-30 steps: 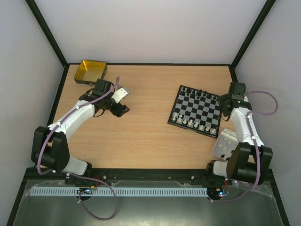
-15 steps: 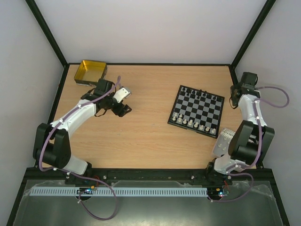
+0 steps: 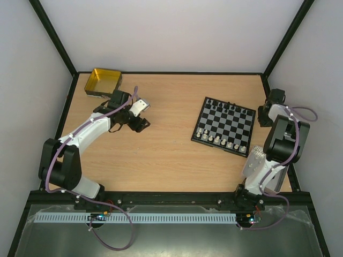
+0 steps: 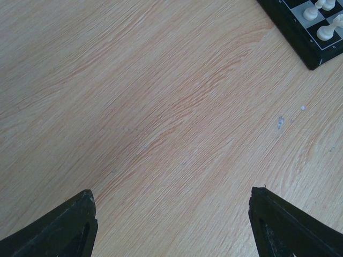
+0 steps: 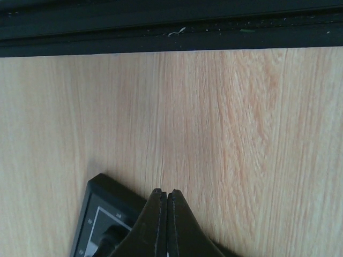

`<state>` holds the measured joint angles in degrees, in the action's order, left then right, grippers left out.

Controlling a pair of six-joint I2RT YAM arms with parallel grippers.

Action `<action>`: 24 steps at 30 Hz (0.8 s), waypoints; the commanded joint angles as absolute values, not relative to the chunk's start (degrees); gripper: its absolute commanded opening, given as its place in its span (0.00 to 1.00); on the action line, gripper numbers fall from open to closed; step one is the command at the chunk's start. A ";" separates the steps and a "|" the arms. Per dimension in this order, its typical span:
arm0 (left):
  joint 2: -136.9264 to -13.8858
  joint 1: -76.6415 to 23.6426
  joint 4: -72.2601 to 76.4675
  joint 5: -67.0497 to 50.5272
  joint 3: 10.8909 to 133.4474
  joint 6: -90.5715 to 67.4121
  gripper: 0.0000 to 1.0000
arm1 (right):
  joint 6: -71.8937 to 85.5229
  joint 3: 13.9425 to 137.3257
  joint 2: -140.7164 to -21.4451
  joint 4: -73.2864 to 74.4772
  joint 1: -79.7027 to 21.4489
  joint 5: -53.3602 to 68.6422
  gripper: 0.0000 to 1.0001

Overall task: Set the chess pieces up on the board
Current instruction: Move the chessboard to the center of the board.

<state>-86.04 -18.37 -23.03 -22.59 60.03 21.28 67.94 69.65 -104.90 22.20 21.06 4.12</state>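
Note:
The board (image 3: pixel 224 126) lies right of the table's middle, black pieces (image 3: pixel 230 107) along its far edge and white pieces (image 3: pixel 220 140) along its near edge. My left gripper (image 3: pixel 139 122) is open and empty over bare wood, far left of the board. In the left wrist view the left gripper (image 4: pixel 172 199) has its jaws wide apart, with the board's corner (image 4: pixel 297 37) and white pieces (image 4: pixel 326 33) at top right. My right gripper (image 3: pixel 265 115) is shut and empty just right of the board's far right corner. In the right wrist view its closed tips (image 5: pixel 165 193) sit beside that corner (image 5: pixel 99 206).
A yellow square tin (image 3: pixel 103 81) stands at the far left corner. The black frame rail (image 5: pixel 171 27) runs along the table edge close to the right of my right gripper. The right arm's white links (image 3: pixel 257 160) are folded at the near right.
My right arm has folded back toward the table's right edge, and its gripper has shifted a little away from the board. The left arm has barely moved.

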 commanded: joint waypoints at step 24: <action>-87.62 -18.56 -22.93 -18.86 60.42 20.07 0.75 | 64.11 77.84 -119.87 18.77 22.59 10.37 0.02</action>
